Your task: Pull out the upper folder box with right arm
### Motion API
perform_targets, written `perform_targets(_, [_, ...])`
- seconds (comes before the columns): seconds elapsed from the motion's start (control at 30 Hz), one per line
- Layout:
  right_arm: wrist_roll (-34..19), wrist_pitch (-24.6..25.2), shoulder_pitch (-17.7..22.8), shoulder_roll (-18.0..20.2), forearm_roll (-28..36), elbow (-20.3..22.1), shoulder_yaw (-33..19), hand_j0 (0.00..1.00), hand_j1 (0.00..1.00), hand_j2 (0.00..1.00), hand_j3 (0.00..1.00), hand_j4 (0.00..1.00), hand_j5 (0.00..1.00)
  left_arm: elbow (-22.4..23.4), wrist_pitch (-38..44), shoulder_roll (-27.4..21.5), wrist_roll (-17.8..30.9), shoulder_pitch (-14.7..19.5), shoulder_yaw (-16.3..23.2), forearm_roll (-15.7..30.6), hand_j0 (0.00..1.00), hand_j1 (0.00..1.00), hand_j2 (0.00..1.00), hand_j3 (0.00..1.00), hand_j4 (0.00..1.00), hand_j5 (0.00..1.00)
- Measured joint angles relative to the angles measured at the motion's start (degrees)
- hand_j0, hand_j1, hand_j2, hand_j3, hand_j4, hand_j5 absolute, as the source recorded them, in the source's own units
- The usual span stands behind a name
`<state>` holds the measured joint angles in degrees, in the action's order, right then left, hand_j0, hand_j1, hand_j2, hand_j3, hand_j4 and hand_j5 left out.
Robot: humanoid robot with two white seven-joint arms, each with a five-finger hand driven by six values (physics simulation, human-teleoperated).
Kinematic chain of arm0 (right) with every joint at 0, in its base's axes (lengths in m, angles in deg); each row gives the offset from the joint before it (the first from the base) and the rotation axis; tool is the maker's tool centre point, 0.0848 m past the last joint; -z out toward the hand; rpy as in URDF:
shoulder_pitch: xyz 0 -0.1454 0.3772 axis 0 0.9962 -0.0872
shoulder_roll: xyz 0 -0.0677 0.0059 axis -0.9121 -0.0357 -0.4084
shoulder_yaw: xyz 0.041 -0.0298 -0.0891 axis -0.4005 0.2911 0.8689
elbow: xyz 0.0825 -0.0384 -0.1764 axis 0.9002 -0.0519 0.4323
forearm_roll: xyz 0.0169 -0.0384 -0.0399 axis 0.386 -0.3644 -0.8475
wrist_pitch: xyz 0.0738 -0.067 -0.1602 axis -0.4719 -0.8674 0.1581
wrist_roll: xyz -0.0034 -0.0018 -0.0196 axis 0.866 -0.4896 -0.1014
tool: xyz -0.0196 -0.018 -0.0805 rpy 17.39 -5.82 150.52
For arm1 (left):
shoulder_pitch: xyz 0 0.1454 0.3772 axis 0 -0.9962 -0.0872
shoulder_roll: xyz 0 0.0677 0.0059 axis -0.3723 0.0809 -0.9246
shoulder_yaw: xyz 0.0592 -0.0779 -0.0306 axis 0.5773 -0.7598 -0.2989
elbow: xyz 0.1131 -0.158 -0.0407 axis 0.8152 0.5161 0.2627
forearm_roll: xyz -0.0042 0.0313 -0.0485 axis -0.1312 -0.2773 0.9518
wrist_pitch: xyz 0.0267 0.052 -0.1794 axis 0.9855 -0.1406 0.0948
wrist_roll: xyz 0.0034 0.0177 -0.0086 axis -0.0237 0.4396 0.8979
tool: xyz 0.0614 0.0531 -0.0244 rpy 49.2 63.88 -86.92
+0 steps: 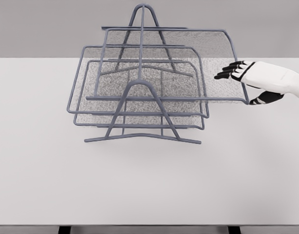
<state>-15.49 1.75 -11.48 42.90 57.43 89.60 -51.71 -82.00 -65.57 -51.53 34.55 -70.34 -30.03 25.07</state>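
A grey wire folder rack [141, 137] stands on the white table [149, 190], left of the middle. Its upper folder box [188, 99], a mesh tray with a wire rim, sticks out to the right, well past the two lower trays [140, 115]. My right hand [244, 85] comes in from the right edge and holds the upper box at its right rim. The black fingers [228, 72] lie over the mesh and the thumb [264, 99] sits under the rim. The left arm is out of view.
Two A-shaped wire supports [145, 14] hold the trays, one at the front and one at the back. Bare table surface stretches in front of the rack and to its right, under my hand.
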Motion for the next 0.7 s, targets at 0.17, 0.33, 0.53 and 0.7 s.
perform_targets(0.17, [0.0,0.0,0.0,1.2,0.2,0.0,-0.1,1.00,1.00,1.00,1.00,1.00,1.00,0.0,0.0,0.0,0.0,0.0,0.0,0.0,1.00,1.00,1.00,1.00,1.00,1.00])
perform_targets(0.33, [0.1,-0.1,0.1,2.4,-0.2,0.0,-0.2,1.00,1.00,1.00,1.00,1.00,1.00,0.0,0.0,0.0,0.0,0.0,0.0,0.0,1.00,1.00,1.00,1.00,1.00,1.00])
perform_targets(0.53, [0.1,-0.1,0.1,3.4,-0.4,0.2,-0.2,1.00,1.00,1.00,1.00,1.00,1.00,0.0,0.0,0.0,0.0,0.0,0.0,0.0,1.00,1.00,1.00,1.00,1.00,1.00])
perform_targets(0.7, [0.1,-0.1,0.1,4.1,-0.3,0.2,-0.2,1.00,1.00,1.00,1.00,1.00,1.00,0.0,0.0,0.0,0.0,0.0,0.0,0.0,1.00,1.00,1.00,1.00,1.00,1.00])
